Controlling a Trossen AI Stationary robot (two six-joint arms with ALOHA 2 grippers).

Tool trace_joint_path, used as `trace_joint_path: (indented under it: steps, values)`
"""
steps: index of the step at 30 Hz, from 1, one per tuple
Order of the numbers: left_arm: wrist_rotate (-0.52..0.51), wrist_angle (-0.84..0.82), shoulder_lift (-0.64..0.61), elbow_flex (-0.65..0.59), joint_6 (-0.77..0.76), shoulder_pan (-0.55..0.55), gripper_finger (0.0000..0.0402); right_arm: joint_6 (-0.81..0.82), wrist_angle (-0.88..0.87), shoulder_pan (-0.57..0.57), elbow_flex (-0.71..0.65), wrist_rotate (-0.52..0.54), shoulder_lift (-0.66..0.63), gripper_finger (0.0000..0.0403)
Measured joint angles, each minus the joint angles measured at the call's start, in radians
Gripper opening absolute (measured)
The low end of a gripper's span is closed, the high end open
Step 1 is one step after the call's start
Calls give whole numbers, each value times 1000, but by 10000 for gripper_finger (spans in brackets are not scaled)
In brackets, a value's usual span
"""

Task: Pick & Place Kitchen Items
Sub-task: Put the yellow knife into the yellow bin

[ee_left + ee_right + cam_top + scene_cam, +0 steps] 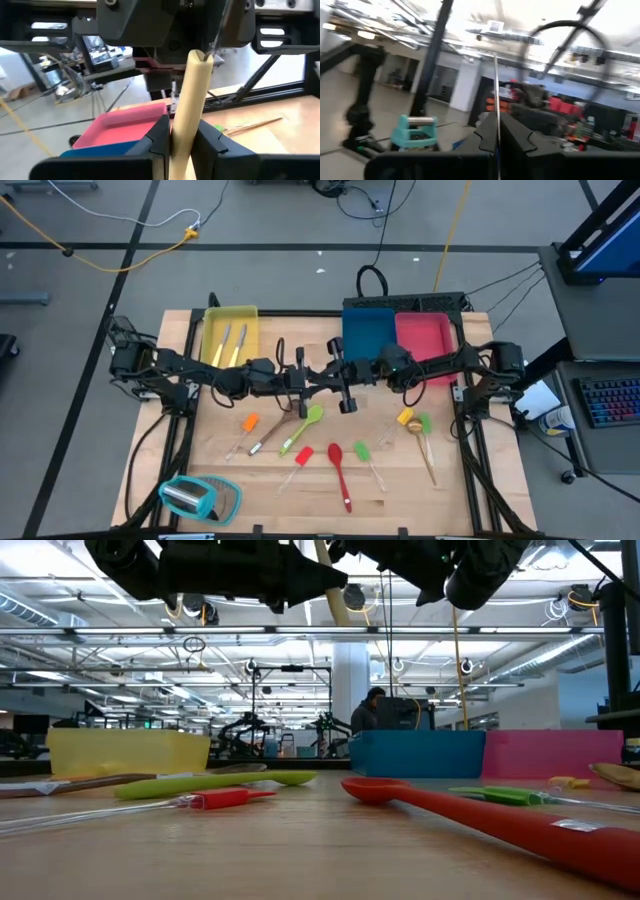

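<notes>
the left gripper (181,137) clamped a pale wooden handle (191,107), seen from its wrist and in the low view; overhead, the right gripper (349,385) met it, pinched on a thin utensil (496,95)

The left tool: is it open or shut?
Shut on the pale wooden handle: in the left wrist view, both fingers of the left tool press against it.

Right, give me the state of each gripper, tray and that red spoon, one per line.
left gripper: shut on the wooden utensil, lifted in the air.
right gripper: shut, raised beside the left one.
yellow tray: holds two silver cutlery pieces.
red spoon: lying flat, untouched.
</notes>
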Motion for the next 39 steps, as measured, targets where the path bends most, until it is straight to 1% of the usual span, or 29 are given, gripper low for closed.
trace_joint_path:
  steps: [3, 7, 10, 14, 17, 22, 25, 29, 32, 34, 37, 39]
  values:
    - [-26, -6, 0, 0, -9, 0, 47, 1, -4, -1, 0, 4, -1, 4]
    - [-34, -28, 0, 0, -34, -3, 47, 7, -25, -1, -1, 12, -1, 4]
    - [-78, -54, 0, 0, -58, -14, 47, 38, -54, -4, -1, 15, 0, 9]
    - [-167, -87, 0, 0, -66, -28, 47, 46, -96, -9, -4, 14, -1, 34]
    - [-191, -123, 0, -1, -72, -39, 50, 46, -98, -23, -27, 6, -1, 60]
    - [-285, -178, -14, -1, -80, -60, 48, 54, -96, -47, -109, 4, -50, 98]
    - [-325, -247, -53, -1, -96, -66, 48, 51, -101, -65, -193, 9, -116, 113]
    - [-389, -348, -139, 0, -164, -60, 49, 51, -110, -74, -323, -6, -205, 123]
    - [-401, -479, -213, 0, -231, -43, 48, 51, -94, -72, -413, 5, -266, 125]
    - [-368, -636, -273, 12, -301, -9, 47, 51, -93, -66, -467, 7, -301, 125]
    - [-354, -873, -352, 28, -470, 60, 47, 50, -91, -48, -532, 41, -349, 123]
    - [-346, -997, -388, 29, -569, 117, 47, 43, -58, -35, -565, 93, -369, 121]
